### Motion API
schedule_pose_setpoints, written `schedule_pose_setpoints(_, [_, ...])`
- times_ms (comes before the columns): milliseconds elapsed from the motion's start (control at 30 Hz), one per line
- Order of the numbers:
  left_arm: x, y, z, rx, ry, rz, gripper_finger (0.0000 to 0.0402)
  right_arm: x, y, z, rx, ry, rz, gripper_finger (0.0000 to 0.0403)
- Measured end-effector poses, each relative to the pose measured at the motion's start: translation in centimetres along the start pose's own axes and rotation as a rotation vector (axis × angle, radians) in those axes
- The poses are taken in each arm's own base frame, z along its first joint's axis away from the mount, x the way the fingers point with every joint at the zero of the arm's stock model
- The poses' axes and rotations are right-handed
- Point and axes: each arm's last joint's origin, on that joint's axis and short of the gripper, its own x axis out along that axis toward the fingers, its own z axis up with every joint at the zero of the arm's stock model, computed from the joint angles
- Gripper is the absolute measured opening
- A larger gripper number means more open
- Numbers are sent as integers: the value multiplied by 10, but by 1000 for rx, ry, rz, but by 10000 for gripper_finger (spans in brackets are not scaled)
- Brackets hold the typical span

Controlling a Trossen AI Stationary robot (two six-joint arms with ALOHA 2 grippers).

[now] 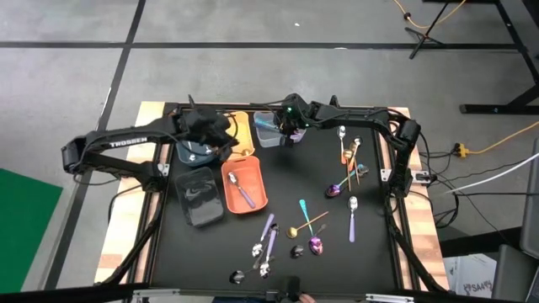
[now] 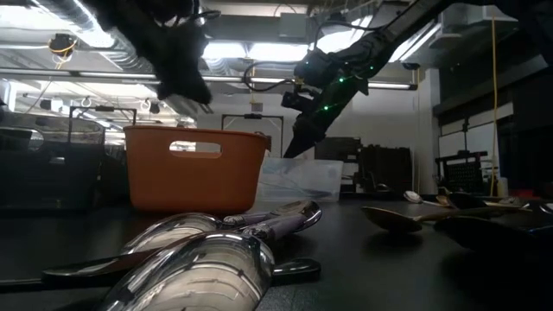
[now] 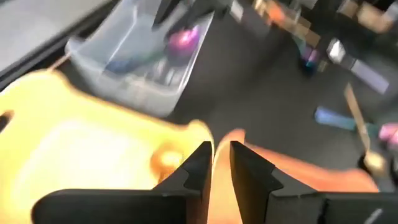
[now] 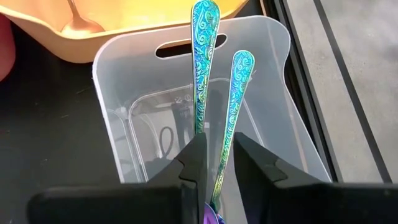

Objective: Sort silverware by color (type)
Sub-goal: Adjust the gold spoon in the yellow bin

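My right gripper (image 4: pixel 219 158) hangs open over the clear bin (image 1: pixel 268 130), slanting down into it. Two teal patterned pieces (image 4: pixel 204 68) lean in that bin, handle ends on its left wall. One of them (image 4: pixel 235 93) runs down between the fingers. My left gripper (image 3: pixel 221 162) is over the yellow bin (image 1: pixel 241 135), its fingers a narrow gap apart with nothing between them. A gold spoon (image 3: pixel 165 158) lies in the yellow bin. Loose silverware (image 1: pixel 303 227) lies on the black mat at the near and right sides. My right gripper has the lower part of one teal handle (image 4: pixel 222 163) in the gap between its fingers, which come from above, slanting toward the left. I cannot tell whether either finger touches it. Its upper end rests on the bin's left wall.
An orange bin (image 1: pixel 244 189) holding a purple spoon, a dark bin (image 1: pixel 198 195) and a blue bin (image 1: pixel 192 153) stand at the left of the mat. Orange and silver pieces (image 1: pixel 347 151) lie at the right. The mat's middle has some silverware on it.
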Motion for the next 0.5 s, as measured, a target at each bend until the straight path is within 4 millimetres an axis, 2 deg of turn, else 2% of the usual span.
schedule_pose_setpoints(267, [-34,-2,-7,-40,353,79,8,0,0,0,2,0,0,67])
schedule_pose_setpoints(500, [-30,1,-26,-93,481,110,3,0,0,0,1,0,0,67])
